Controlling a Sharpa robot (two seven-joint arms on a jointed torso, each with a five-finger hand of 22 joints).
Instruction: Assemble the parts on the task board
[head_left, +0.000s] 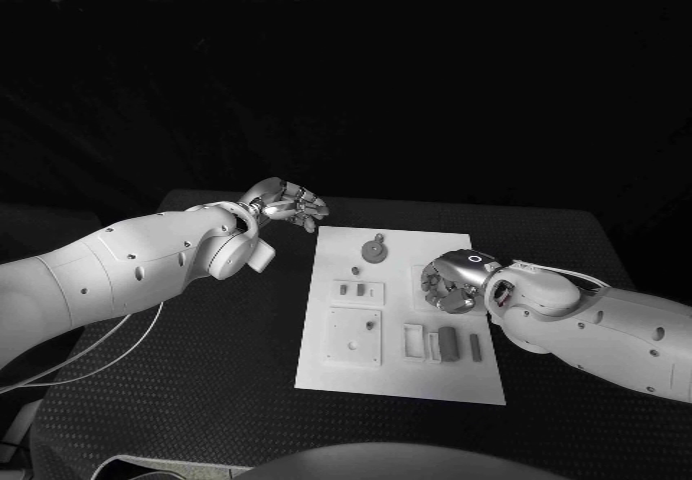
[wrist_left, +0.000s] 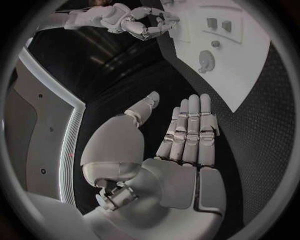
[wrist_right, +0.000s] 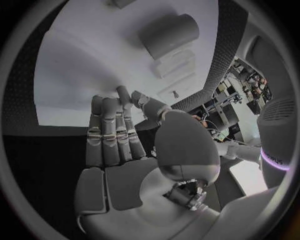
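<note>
The right hand (head_left: 450, 282) hangs over the right edge of the task board (head_left: 329, 372), about level with its middle. In the right wrist view its fingers (wrist_right: 107, 135) lie straight and side by side, the thumb bent in toward their tips; I cannot tell whether anything is pinched there. Just below this hand in the head view, on the board, lie two small dark oblong parts (head_left: 449, 343), one thicker than the other, beside a pale slotted holder (head_left: 414, 341).

The left hand (head_left: 286, 203) is off the board, above the dark tabletop (head_left: 188, 390) near the board's far left corner. In the left wrist view its fingers (wrist_left: 190, 130) are stretched out flat and close together, the thumb apart to one side, and nothing is in its grasp.

The white task board lies in the middle of the tabletop. Near its far edge sits a round grey part (head_left: 375, 250) with a short stem. Toward the left middle is a small plate with two small dark blocks on it, and nearer the robot a square pale block (head_left: 353, 335) with small holes.
</note>
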